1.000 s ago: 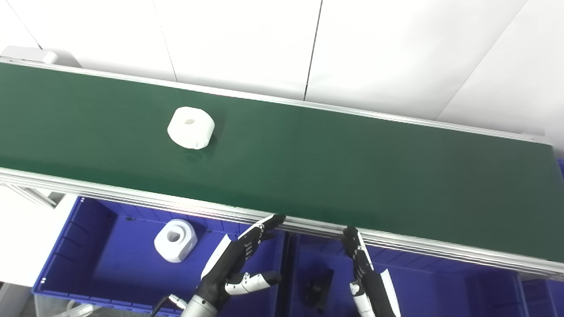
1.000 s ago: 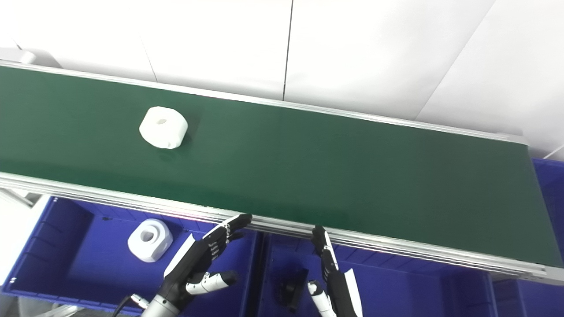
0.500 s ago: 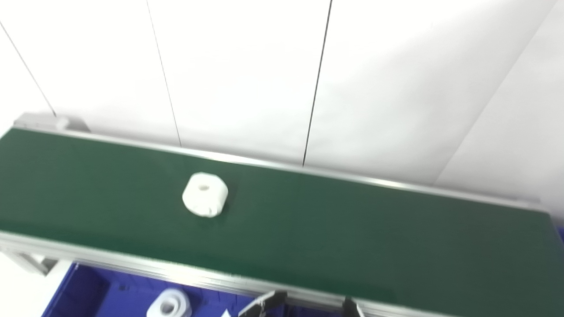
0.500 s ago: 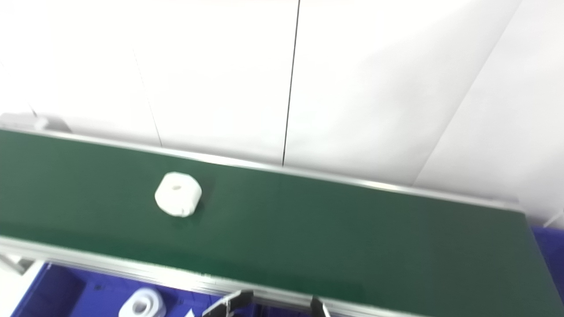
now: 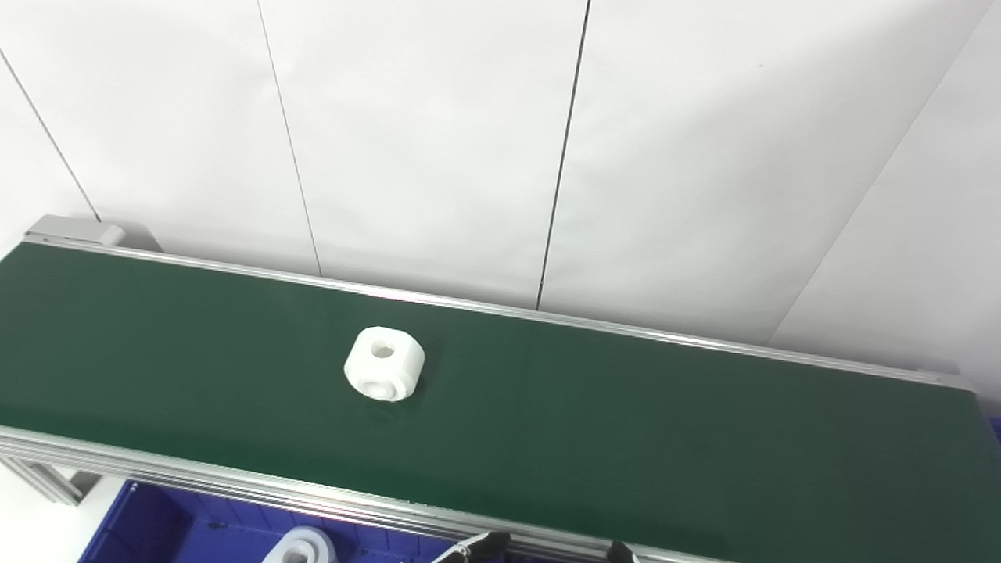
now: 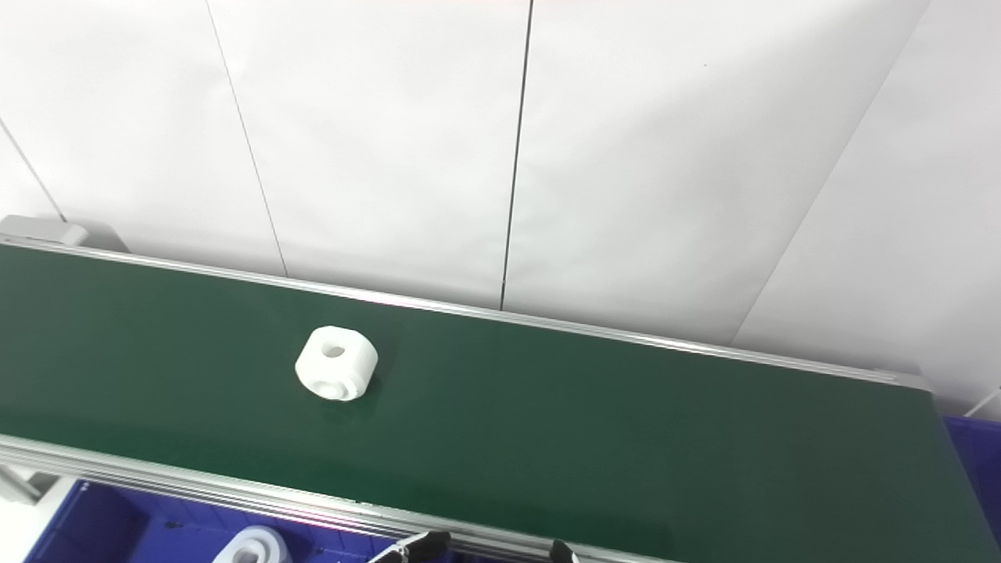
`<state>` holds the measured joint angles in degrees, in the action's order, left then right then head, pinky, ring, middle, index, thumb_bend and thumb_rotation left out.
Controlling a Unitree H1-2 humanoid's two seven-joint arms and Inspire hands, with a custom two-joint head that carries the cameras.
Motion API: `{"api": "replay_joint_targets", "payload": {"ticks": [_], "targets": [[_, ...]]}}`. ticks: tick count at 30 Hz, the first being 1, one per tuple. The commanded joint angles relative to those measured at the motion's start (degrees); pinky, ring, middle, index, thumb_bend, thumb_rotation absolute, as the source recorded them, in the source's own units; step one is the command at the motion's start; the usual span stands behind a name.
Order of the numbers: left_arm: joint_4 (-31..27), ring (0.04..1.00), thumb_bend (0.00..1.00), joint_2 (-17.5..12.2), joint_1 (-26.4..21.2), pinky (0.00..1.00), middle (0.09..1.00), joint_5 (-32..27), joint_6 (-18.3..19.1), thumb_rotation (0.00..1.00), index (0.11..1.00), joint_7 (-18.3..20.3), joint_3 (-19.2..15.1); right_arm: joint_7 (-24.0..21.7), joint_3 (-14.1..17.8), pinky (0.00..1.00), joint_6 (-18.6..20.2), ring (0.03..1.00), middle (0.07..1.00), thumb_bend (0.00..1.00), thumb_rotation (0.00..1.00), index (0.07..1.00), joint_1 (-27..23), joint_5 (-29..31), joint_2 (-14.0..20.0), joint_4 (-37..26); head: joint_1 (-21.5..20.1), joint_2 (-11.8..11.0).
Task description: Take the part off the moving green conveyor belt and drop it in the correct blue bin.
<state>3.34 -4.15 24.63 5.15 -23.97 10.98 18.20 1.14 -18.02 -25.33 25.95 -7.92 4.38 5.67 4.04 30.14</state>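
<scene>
white wall panels behind, white part [image 5: 384, 363] rode the belt [image 5: 626, 422] at 9 o'clock unpicked; next was a reach, fingertips [image 5: 481, 541] barely visible, couldn't tell hand pose.

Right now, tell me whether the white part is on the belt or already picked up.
On the belt. The white part rests flat on the green conveyor belt, hole facing up, with no hand touching it.

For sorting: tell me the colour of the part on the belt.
White, plain, no pattern. The part shows best in the left eye view.
</scene>
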Motion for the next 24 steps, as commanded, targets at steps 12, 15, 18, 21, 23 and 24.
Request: {"api": "replay_joint_targets", "payload": {"ticks": [12, 15, 18, 21, 23, 24], "targets": [[-25.7, 0.805, 1.00, -0.9, -2.2, 0.68, 0.800, -0.1, 0.1, 0.27, 0.762, 0.6, 0.2, -0.9, -0.8, 1.00, -1.6, 0.959, 0.969, 0.88, 1.00, 0.974, 1.0, -0.6, -0.3, -2.6, 0.8, 0.9], [-26.3, 0.825, 1.00, -2.2, -7.8, 0.71, 0.821, 2.8, 1.3, 0.32, 0.776, 0.4, -3.3, -1.0, -1.0, 1.00, -1.5, 0.968, 0.975, 0.88, 1.00, 0.979, 0.8, -0.6, -0.7, -2.4, 0.5, 0.8], [-25.2, 0.840, 1.00, -4.0, -13.9, 0.73, 0.835, 7.3, 1.4, 0.32, 0.782, 0.1, -7.0, -0.9, -1.1, 1.00, -1.5, 0.962, 0.971, 0.88, 1.00, 0.978, 0.5, -0.6, -1.3, -2.1, 0.2, 0.7], [-22.4, 0.843, 1.00, -5.4, -18.8, 0.76, 0.837, 10.8, -0.3, 0.31, 0.786, -0.6, -9.0, -1.1, -1.1, 1.00, -1.5, 0.963, 0.967, 0.90, 1.00, 0.972, 0.4, -0.1, -1.7, -1.9, 0.1, 0.7], [-20.5, 0.853, 1.00, -6.6, -22.1, 0.79, 0.843, 15.8, -1.5, 0.33, 0.799, -1.0, -9.5, -1.4, -1.1, 1.00, -1.3, 0.963, 0.968, 0.91, 1.00, 0.972, 0.4, 0.2, -1.9, -1.9, -0.1, 0.7], [-19.9, 0.856, 1.00, -7.4, -23.7, 0.80, 0.845, 20.4, -1.9, 0.33, 0.804, -1.2, -9.4, -1.5, -1.1, 1.00, -1.3, 0.964, 0.968, 0.91, 1.00, 0.972, 0.3, 0.3, -2.0, -1.9, -0.1, 0.7]]}}
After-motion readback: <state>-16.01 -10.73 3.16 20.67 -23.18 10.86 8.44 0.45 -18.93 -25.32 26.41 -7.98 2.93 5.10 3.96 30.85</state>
